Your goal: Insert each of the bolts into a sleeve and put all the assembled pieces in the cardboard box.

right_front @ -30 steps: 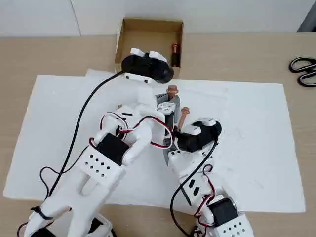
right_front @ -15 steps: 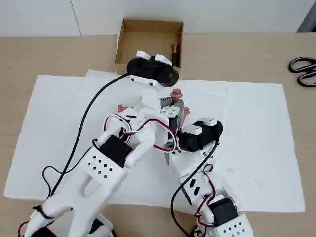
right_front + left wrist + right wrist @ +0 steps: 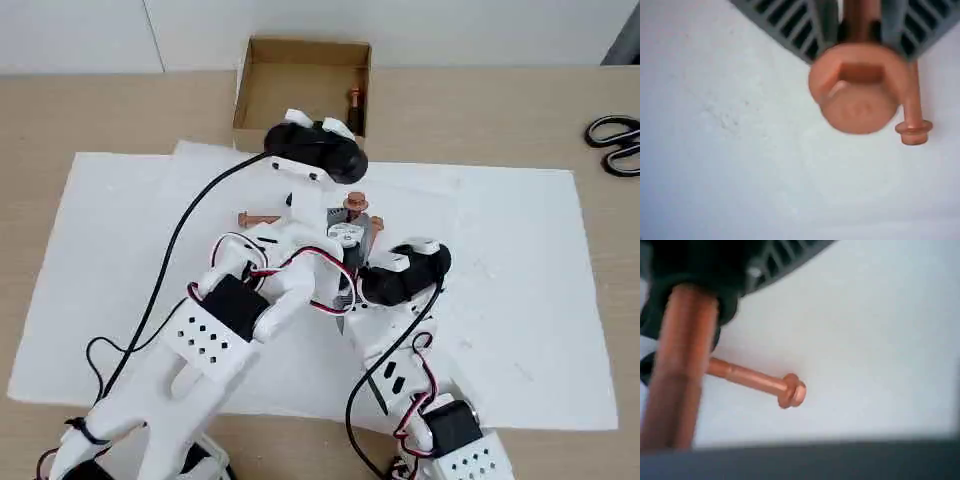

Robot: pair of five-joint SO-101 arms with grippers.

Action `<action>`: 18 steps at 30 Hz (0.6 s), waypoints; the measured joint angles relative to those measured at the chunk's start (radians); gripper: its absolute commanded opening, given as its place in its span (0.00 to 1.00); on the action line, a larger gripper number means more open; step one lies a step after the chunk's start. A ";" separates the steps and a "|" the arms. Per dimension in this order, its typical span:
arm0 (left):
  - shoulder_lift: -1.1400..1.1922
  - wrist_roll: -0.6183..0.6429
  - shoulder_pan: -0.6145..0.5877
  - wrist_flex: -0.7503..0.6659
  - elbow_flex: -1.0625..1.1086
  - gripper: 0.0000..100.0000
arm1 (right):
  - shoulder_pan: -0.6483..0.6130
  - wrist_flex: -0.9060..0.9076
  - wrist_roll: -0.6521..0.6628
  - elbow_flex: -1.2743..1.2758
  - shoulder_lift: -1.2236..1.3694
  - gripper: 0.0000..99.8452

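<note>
Since a second ago the left arm has swung slightly toward the right arm, bringing its held bolt (image 3: 355, 203) nearer the second bolt (image 3: 375, 224) and uncovering a loose bolt (image 3: 258, 218) on the white sheet (image 3: 500, 290). From above, the left tool (image 3: 346, 220) is closed on the held bolt, whose round head points up over the middle of the sheet, just beside the second bolt. The right tool (image 3: 346, 298) sits close by, partly under the left arm's wires; whether it is open or closed cannot be told. The cardboard box (image 3: 243, 90) stands on the table (image 3: 100, 110) at the sheet's far edge, with one assembled piece (image 3: 354, 100) against its right-hand wall. At the left wrist, grey ribbed jaws clamp the held bolt's shaft just behind the head, and the second bolt's small flanged head shows beside it. At the right wrist, a thick copper shaft (image 3: 680, 365) rises into a dark part, and a thin bolt (image 3: 757, 382) lies flat on the sheet behind it.
</note>
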 measured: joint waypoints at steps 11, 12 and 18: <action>0.000 -0.038 0.009 0.011 0.000 0.00 | 0.006 0.000 0.000 0.000 0.000 0.00; 0.000 -0.038 0.009 0.011 0.000 0.00 | 0.006 0.000 0.000 0.000 0.000 0.00; 0.000 -0.038 0.009 0.011 0.035 0.00 | 0.006 0.000 0.000 0.000 0.000 0.00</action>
